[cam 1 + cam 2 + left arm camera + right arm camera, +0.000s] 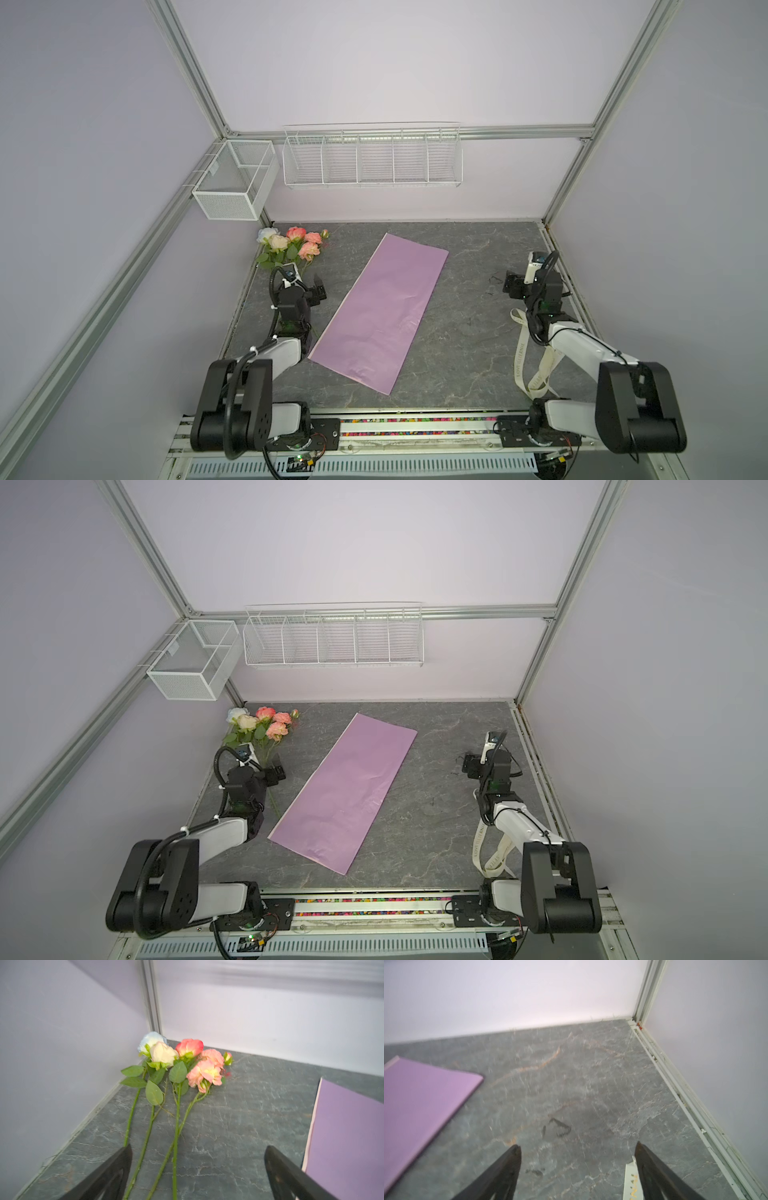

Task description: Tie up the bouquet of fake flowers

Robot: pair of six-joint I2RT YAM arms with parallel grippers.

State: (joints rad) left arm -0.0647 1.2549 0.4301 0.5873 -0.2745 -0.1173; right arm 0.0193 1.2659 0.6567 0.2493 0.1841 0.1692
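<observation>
Bouquet of fake flowers untied; left gripper hovering above stems, jaws apart.

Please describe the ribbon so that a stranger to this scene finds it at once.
On the grey marble-patterned table, look along the right edge, near the front. There lies a long cream fabric ribbon. Unlike the broad lilac paper sheet, it is narrow and carries printed letters.
</observation>
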